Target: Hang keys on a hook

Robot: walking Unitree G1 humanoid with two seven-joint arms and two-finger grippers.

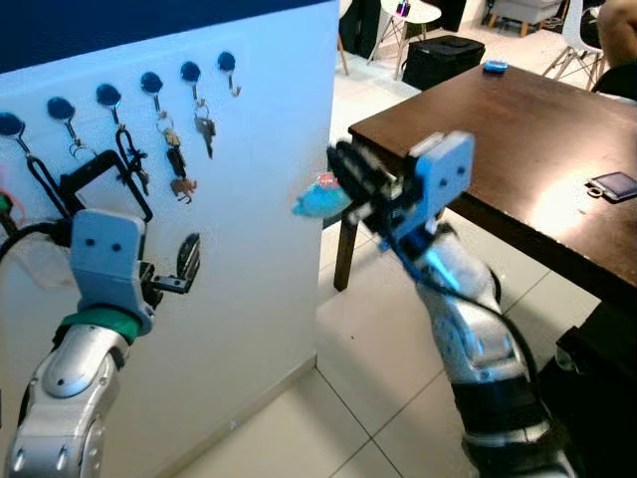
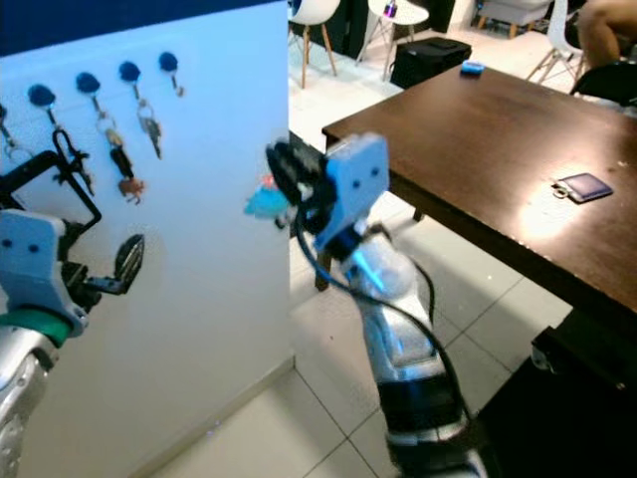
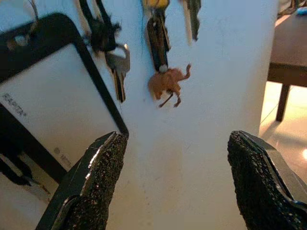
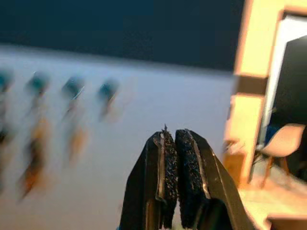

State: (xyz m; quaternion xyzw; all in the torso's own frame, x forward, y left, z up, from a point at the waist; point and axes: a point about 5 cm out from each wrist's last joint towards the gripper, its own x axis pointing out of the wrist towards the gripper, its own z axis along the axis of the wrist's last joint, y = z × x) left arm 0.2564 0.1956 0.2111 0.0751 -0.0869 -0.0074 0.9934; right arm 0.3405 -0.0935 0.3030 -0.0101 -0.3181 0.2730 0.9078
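A white panel [image 1: 259, 249] carries a row of blue hooks. The rightmost blue hook [image 1: 228, 65] is bare. The others hold keys, among them a bunch with a brown elephant charm [image 3: 168, 84] and a black-framed badge holder [image 3: 48, 100]. My right gripper [image 1: 338, 164] is raised to the right of the panel's edge, below hook height, and is shut on keys with a light-blue charm [image 1: 320, 200] hanging under its fingers. My left gripper [image 3: 177, 182] stands open close to the panel, below the elephant charm, holding nothing.
A dark brown table [image 1: 518, 129] stands to the right, with a small blue object [image 1: 495, 67] at its far edge and a dark card-like item [image 1: 615, 186] on it. A black bag [image 1: 443, 58] and chairs stand behind. A person's arm [image 1: 619, 35] is at the top right. White tile floor lies below.
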